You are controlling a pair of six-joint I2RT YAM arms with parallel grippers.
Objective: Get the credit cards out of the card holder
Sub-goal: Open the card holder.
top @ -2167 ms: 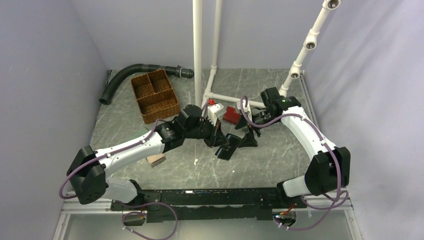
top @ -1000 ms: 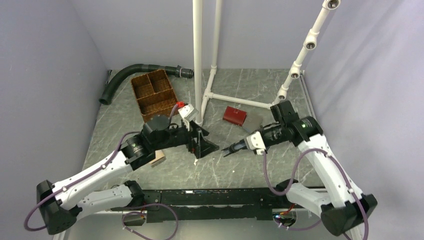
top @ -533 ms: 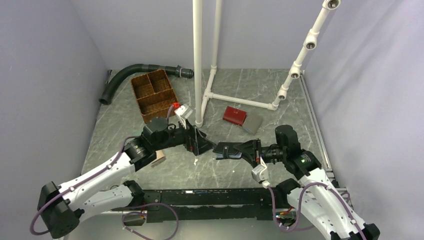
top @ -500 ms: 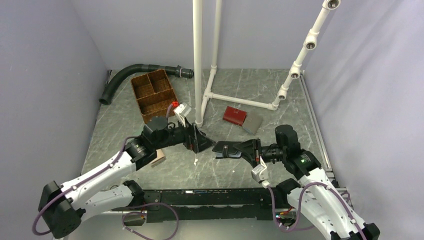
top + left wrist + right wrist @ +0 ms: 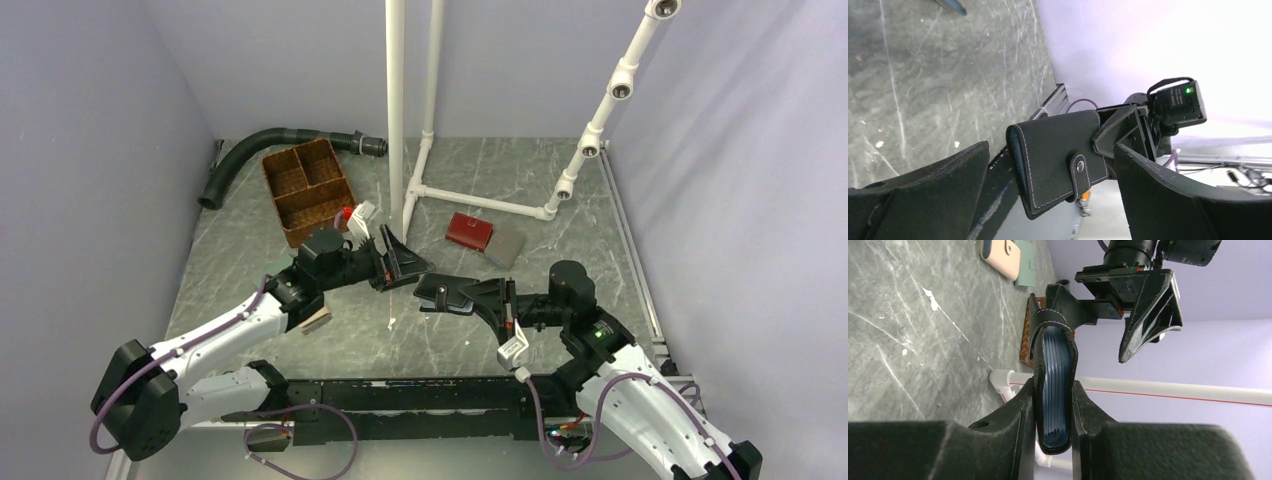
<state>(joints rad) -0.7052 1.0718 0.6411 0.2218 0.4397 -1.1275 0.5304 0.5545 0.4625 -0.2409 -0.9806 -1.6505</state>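
Left gripper (image 5: 412,268): set with fingers (image 5: 933,185) spread fully apart; held nothing and touched nothing.
Left gripper position: hovered above the table (image 5: 420,340), with the opening turned toward the card holder. Seen in the left wrist view with one finger on each side of the holder, both apart from it.
Right gripper (image 5: 486,297): clamped on the card holder (image 5: 445,293). Fingers (image 5: 1015,422) pressed flat against the two outer faces, kept apart only by the holder's thickness.
Grip location: taken at one short end, with the remaining length projecting past the fingertips toward the left gripper.
Card holder location: held in the air over the middle of the table, clear of the surface, between the two grippers and near the left gripper's open fingers.
Card holder state: folded shut, with the strap (image 5: 1079,172) wrapped over the open edge and fastened by a round snap.
Card holder appearance: black outer cover with light stitching along the border and around the strap. Showed stacked blue-grey layers between the covers in the edge-on right wrist view.
Credit cards: could not be told apart from the layered edges inside the closed holder.
Surroundings: red wallet (image 5: 468,230) and grey wallet (image 5: 505,245) lay side by side on the table beyond the holder, well apart from it. Woven basket (image 5: 310,190) stood at far left.
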